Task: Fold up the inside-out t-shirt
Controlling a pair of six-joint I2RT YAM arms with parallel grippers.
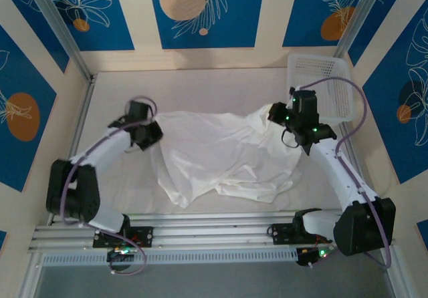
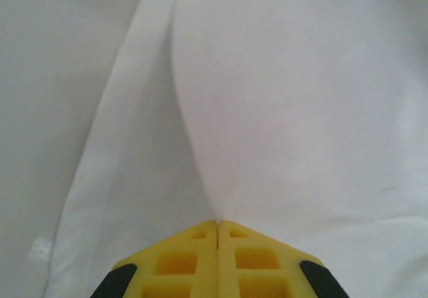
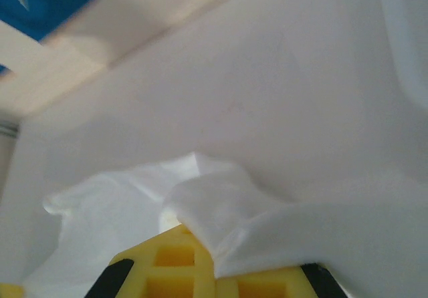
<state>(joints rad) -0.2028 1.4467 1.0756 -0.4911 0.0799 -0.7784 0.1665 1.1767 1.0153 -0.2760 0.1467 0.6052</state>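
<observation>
- Two grippers on one white t-shirt [image 1: 227, 154], crumpled across the middle of the white table [image 1: 120, 198] between the two arms.
- Left gripper [image 1: 156, 132]: at the t-shirt's left edge in the top view, toward its far corner. In the left wrist view, yellow fingers [image 2: 180, 261] pressed flat together, with a pinch of cloth coming out of the seam between their tips and widening away into a smooth, taut fold. Clamped on the t-shirt.
- Right gripper [image 1: 274, 115]: at the t-shirt's far right corner in the top view. In the right wrist view, yellow fingers [image 3: 170, 254] closed side by side, a bunched flap of cloth draped over and around their tips. Clamped on the t-shirt as well.
- Between the two pinch points: the far edge of the cloth in a shallow, sagging line, raised a little at each end.
- Nearer the arm bases: the rest of the fabric loose and wrinkled on the table, with a rounded lobe toward the near left and a folded-over strip along the near right.
- Sleeves, collar and dark mark: not to be told apart among the folds.
- Far right corner of the table: a white lattice basket [image 1: 321, 84], just behind the right wrist and apart from the cloth.
- Around the table: cream walls with blue panels [image 1: 200, 11] bearing pale leaf drawings and orange discs.
</observation>
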